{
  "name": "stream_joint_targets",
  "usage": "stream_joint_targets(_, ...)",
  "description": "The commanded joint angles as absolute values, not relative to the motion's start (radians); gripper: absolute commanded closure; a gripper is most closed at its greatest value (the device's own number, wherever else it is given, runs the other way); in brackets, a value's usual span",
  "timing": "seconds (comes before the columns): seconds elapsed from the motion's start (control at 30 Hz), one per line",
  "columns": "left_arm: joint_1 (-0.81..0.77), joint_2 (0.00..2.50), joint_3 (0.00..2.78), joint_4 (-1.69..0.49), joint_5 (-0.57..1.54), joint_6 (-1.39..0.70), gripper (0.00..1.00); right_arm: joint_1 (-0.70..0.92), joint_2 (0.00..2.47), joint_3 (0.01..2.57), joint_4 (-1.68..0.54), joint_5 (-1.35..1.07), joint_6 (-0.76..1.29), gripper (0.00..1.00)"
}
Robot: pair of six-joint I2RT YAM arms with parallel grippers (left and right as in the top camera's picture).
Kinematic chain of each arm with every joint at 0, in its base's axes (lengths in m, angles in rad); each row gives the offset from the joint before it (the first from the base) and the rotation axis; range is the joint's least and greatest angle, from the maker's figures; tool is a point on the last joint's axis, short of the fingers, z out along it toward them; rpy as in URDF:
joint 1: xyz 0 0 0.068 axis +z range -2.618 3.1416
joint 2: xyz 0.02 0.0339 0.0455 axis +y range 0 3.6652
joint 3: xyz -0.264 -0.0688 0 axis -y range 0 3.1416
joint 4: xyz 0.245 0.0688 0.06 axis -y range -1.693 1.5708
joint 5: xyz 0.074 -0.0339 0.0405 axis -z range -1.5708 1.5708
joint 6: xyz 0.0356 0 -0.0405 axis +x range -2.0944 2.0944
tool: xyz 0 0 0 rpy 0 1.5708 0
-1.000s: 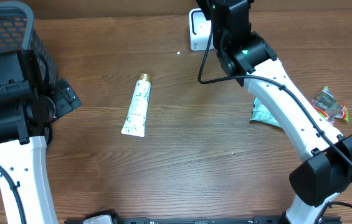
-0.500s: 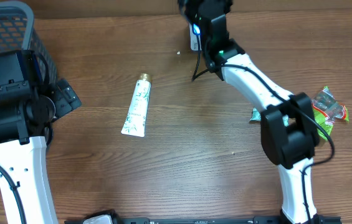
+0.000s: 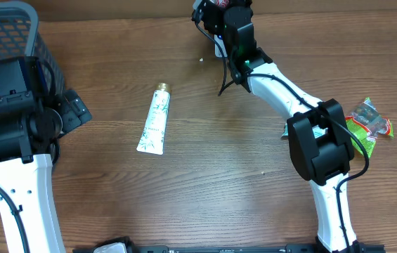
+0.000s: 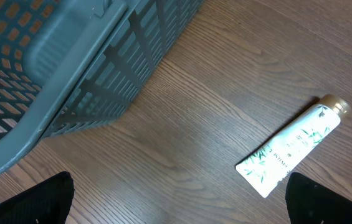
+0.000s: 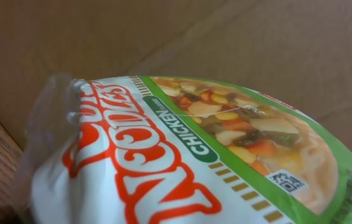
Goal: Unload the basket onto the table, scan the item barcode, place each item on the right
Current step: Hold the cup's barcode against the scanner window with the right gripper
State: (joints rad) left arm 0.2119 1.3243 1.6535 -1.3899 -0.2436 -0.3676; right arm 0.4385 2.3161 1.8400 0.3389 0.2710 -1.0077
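R pincer (image 3: 216, 8) is seen at the far table edge, jaws set wide and closed round the cup noodles (image 5: 182, 155), pressed close before it; fingers not seen in wrist view. L pincer (image 4: 179, 204) is held fully apart, empty. Tube (image 4: 291, 146) lies ahead-right of it, basket (image 4: 70, 74) ahead-left.

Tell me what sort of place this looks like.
Probably a mock shop checkout set up on a wooden table. A grey plastic shopping basket stands at one corner, and packaged goods are about, such as a noodle cup and a cosmetic tube.
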Motion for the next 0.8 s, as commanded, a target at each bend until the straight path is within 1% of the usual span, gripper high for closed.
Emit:
stream_joint_targets(0.0,0.215,1.32,1.652,-1.387,-0.243,-0.382,0.0,0.423,2.306,1.858,0.35,0.207,-1.029,0.59)
stream_joint_targets(0.4,0.215,1.32,1.652,-1.387,-0.243,-0.382,0.01,0.379,2.333,1.858,0.355,0.068,-1.029,0.6)
stream_joint_targets(0.53,0.215,1.32,1.652,-1.387,-0.243,-0.382,0.0,0.359,2.368,1.858,0.387,0.068,-1.029,0.6)
stream_joint_targets(0.77,0.215,1.32,1.652,-1.387,-0.243,-0.382,0.0,0.34,2.413,1.858,0.393,0.064,-1.098,0.62)
